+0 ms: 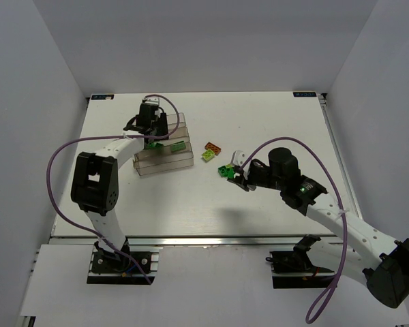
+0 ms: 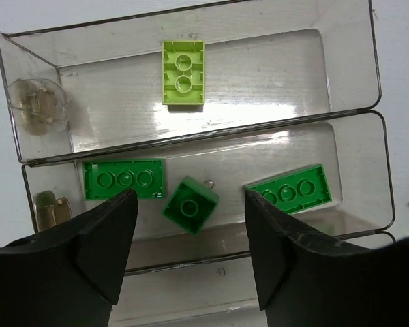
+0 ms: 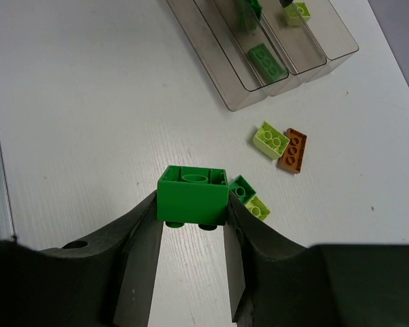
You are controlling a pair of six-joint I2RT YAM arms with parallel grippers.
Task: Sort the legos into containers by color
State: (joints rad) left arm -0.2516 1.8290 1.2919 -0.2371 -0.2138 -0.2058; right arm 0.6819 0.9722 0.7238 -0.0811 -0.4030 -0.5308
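right claw [image 3: 192, 208] grips dark green brick [image 3: 191, 197]; drop it low into green bin [image 2: 225, 160] beneath the open left claw [image 2: 189, 204].

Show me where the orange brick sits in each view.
Top: orange brick mid-table, right of the bins.
Right wrist: right of centre, beside a lime brick.
Left wrist: at most a brown sliver at the right edge; unsure.
Shared landmark: the bins.
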